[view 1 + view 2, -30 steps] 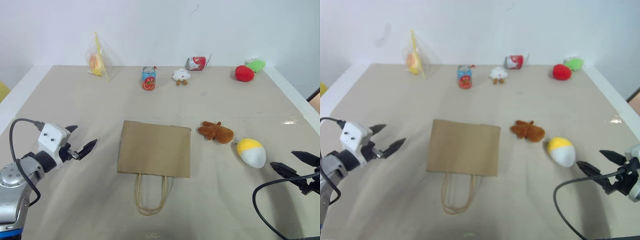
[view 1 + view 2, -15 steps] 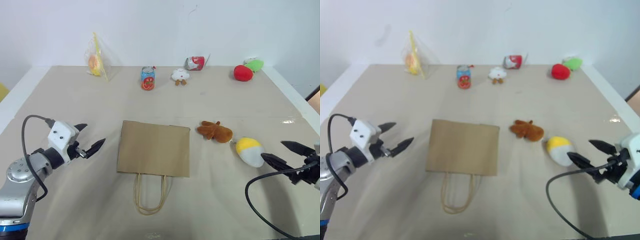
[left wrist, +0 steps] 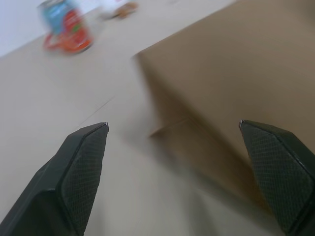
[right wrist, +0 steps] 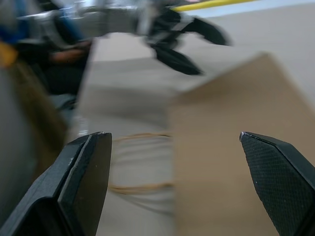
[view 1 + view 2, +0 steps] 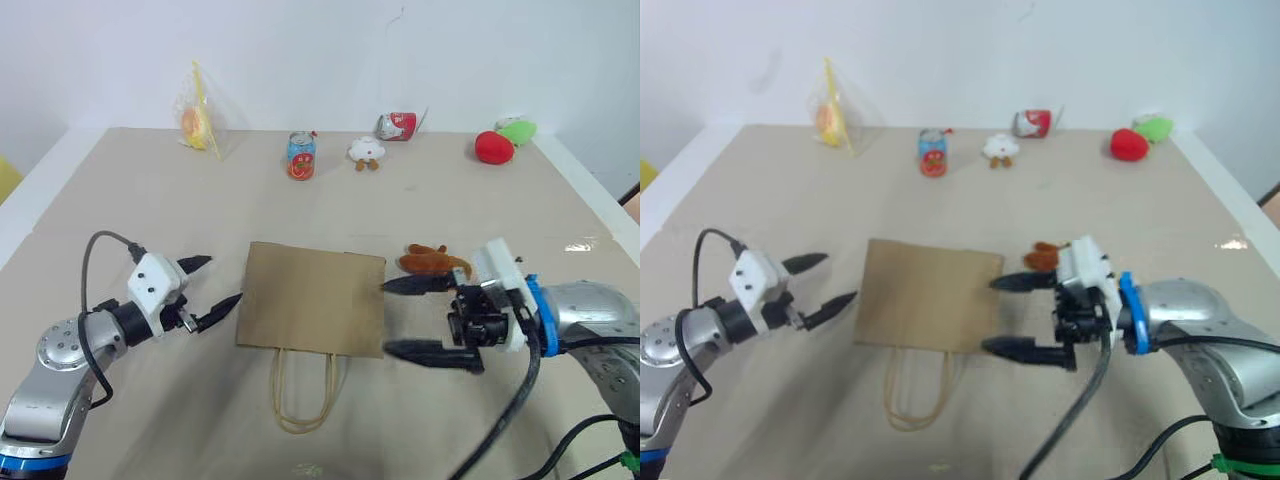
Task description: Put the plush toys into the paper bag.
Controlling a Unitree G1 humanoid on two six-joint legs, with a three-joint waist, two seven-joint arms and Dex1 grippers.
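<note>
The brown paper bag (image 5: 310, 298) lies flat in the middle of the table, its cord handles (image 5: 302, 395) toward me. My left gripper (image 5: 222, 280) is open just off the bag's left edge, fingers pointing at it. At the bag's right edge my right gripper (image 5: 387, 318) stands wide open, pointing left, with nothing between its fingers. The small brown plush toy (image 5: 432, 262) lies right behind that gripper, partly covered by it. The right wrist view looks across the bag (image 4: 231, 123) and handles (image 4: 142, 162) to the left gripper (image 4: 182, 44). The bag's corner (image 3: 231, 73) lies ahead in the left wrist view.
Along the far edge stand a soda can (image 5: 300, 155), a small white plush (image 5: 367, 150), a tipped red can (image 5: 397, 125), red (image 5: 493, 147) and green (image 5: 518, 130) plushes, and a clear packet (image 5: 198, 122). Bare tabletop (image 5: 150, 200) surrounds the bag.
My right gripper swung far left, from beside the white-and-yellow egg toy to the bag's right edge, and its arm now covers that toy. The left gripper moved right toward the bag. Both stayed open.
</note>
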